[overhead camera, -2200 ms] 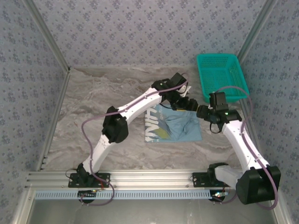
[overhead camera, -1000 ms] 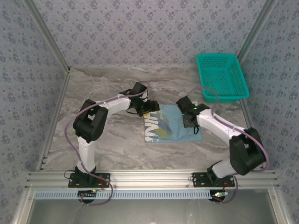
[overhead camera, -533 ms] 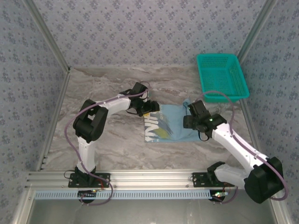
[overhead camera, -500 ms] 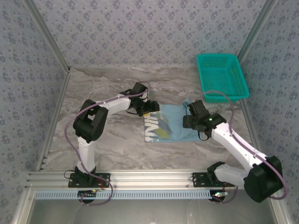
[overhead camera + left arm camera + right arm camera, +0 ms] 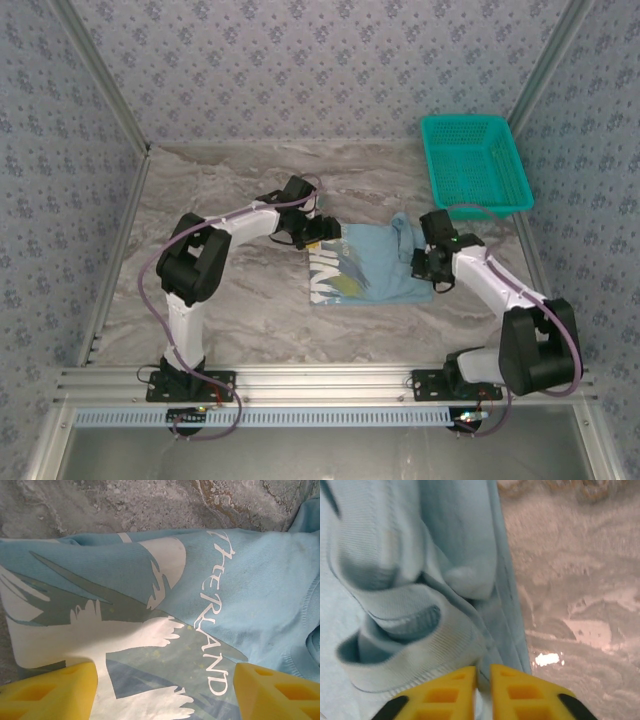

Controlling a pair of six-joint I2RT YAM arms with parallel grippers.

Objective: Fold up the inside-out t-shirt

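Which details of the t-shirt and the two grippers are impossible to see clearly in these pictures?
- Top view: the print on the t-shirt is too small to read, and the left gripper covers its far left corner.
- Left wrist view: the print is cut off by the bottom edge, between the open fingers.
- Right wrist view: the folds are blurred, and the nearly closed right gripper hides how many layers lie under it.

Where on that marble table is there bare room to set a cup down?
Bare table: the far strip left of the basket, the left side beyond the left arm, and the near strip between t-shirt and the rail. Crowded: the middle, where the left tool and right tool sit at the t-shirt's edges.
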